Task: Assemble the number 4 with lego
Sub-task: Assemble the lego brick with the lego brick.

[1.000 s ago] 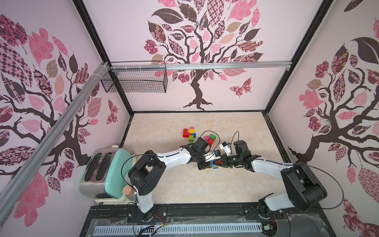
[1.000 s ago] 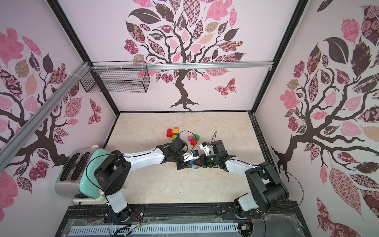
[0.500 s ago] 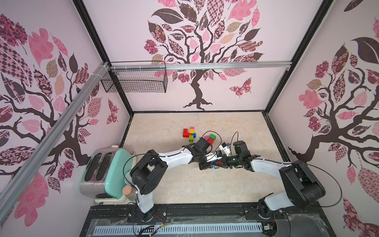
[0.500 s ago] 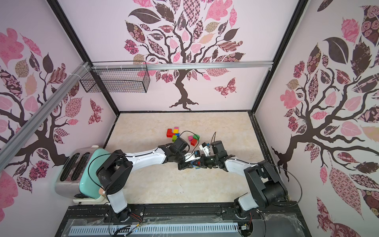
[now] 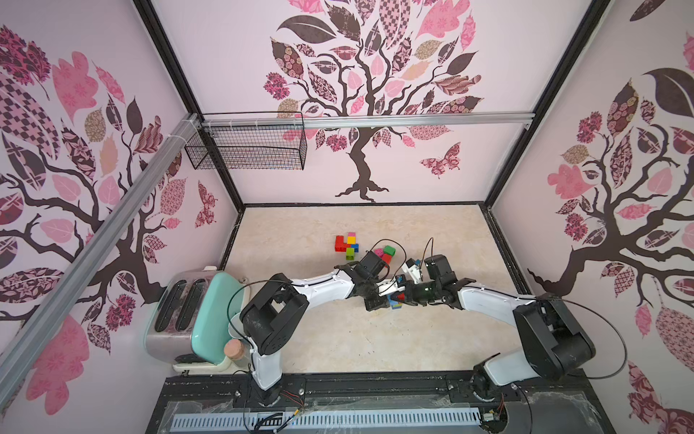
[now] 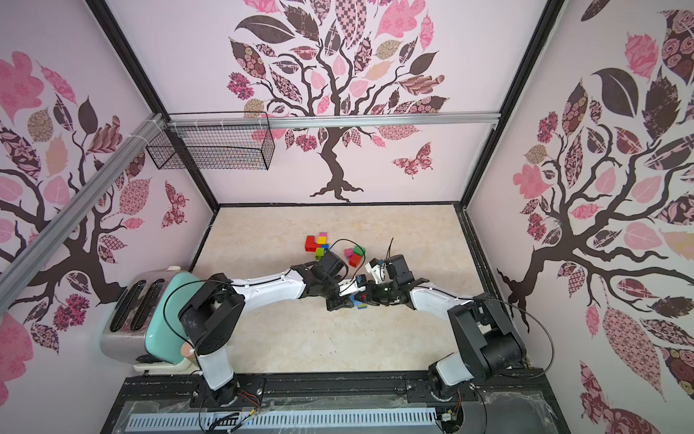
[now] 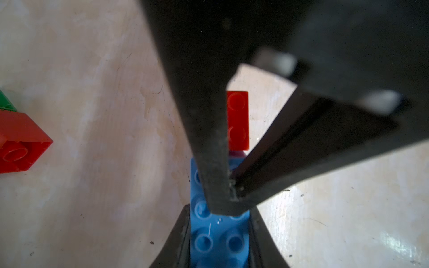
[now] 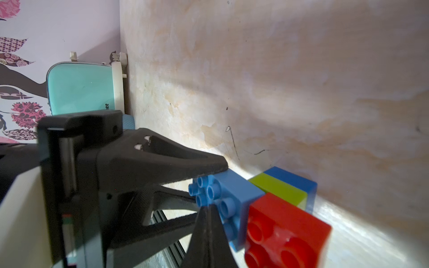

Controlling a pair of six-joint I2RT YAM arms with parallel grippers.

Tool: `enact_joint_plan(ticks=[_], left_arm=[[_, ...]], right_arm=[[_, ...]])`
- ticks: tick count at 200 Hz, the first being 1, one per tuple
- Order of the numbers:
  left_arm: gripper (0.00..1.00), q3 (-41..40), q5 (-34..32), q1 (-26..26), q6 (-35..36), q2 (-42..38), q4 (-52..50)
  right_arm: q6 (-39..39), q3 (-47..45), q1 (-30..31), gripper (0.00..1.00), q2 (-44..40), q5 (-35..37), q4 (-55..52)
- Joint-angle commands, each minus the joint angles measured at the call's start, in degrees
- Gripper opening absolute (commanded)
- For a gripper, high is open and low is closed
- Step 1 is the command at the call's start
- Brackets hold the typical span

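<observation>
A small lego assembly [image 5: 394, 301] of light blue, red, lime and blue bricks sits low over the table's middle, between my two grippers. My left gripper [image 7: 219, 222] is shut on its light blue brick [image 7: 218, 241], one jaw on each side. My right gripper [image 8: 206, 210] is shut and empty, its tip pressed on that brick's studs [image 8: 210, 192]. A red brick [image 8: 286, 232] and a lime one [image 8: 278, 189] are joined beyond. In both top views a red, yellow, blue and lime lego cluster [image 5: 347, 243] [image 6: 317, 246] lies farther back.
Loose pink, green and red bricks [image 5: 386, 253] lie just behind the left wrist. A mint and chrome toaster [image 5: 187, 315] stands at the left table edge, with a cork-topped item [image 5: 233, 349] beside it. A wire basket [image 5: 248, 144] hangs on the back left wall.
</observation>
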Motion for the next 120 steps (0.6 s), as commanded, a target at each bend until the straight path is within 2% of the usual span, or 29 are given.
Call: enact_joint_plan(ticks=[1, 34, 66, 104, 120], left_arm=[[0.0, 3.2, -1.9, -0.6, -0.3, 1.1, -3.5], [0.06, 5.3, -4.4, -0.8, -0.3, 1.8, -6.3], [0.0, 8.0, -11.4, -2.7, 2.4, 2.8, -11.3], [0.0, 9.1, -12.5, -3.9, 2.6, 3.9, -13.1], [0.0, 9.3, -13.2, -4.2, 3.9, 4.5, -14.4]], right_arm=[[-1.7, -2.1, -0.1, 0.0, 1.8, 13.4, -9.3], [-2.7, -2.9, 0.0, 0.0, 2.0, 16.0, -11.0], [-4.9, -3.3, 0.0, 0.0, 2.7, 17.4, -12.6], [-5.2, -3.5, 0.0, 0.0, 3.9, 16.7, -12.5], [-4.5, -3.8, 0.0, 0.0, 2.7, 13.8, -10.6]])
